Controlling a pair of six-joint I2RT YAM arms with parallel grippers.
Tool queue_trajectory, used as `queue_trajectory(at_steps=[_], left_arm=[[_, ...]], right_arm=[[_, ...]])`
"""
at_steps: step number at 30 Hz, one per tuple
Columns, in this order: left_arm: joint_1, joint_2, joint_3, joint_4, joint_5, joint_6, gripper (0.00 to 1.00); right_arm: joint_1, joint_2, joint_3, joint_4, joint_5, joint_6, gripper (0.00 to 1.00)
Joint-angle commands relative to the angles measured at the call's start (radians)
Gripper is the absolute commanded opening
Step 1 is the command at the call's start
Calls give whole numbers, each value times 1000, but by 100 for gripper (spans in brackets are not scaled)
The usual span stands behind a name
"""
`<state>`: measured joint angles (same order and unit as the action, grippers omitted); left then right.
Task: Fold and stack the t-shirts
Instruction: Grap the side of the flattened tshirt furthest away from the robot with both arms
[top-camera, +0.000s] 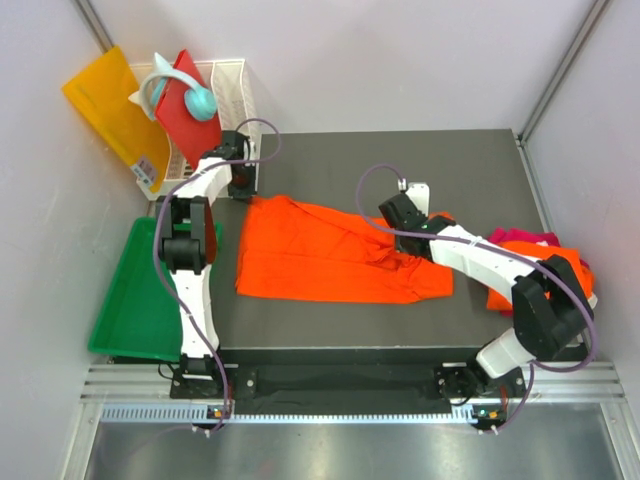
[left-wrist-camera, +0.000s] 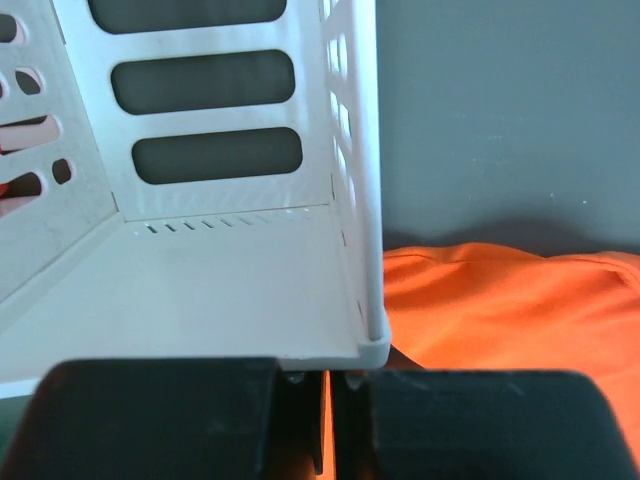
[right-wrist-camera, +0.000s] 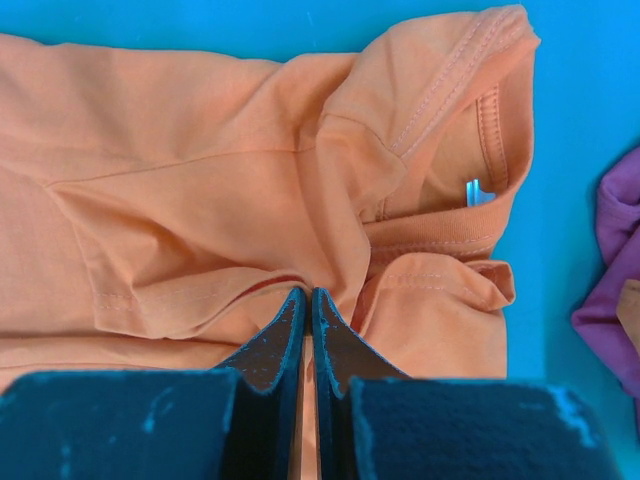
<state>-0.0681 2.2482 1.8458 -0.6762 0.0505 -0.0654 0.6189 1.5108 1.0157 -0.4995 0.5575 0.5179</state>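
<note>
Worktop: dark grey, flat, matte.
Basket: white, slotted walls, standing off the worktop's far left corner.
Red board: rigid, leaning in the basket.
Pale teal plastic item: lying against the red board; kind unclear.
Yellow-orange sheet: stiff, propped left of the basket.
Green tray: beside the worktop's left edge.

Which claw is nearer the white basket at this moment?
Left. The left claw is beside a corner of the white basket, at the edge of the orange t-shirt. The right claw pinches that shirt mid-table, well away.
</note>
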Motion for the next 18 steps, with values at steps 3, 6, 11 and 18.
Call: queue_trajectory(at_steps=[3,6,11,18], left_arm=[[2,57,-36,190,34,36,0],[2,28,-66,193,34,30,0],[1,-139,-198,268,38,18,0],[2,-320,-289,279,46,24,0]], right_arm=[[-2,3,20,16,-5,8,0],[-2,0,15,18,-10,10,0],[-2,-4,7,29,-15,16,0],[-25,6,55,50,-25,4,0]])
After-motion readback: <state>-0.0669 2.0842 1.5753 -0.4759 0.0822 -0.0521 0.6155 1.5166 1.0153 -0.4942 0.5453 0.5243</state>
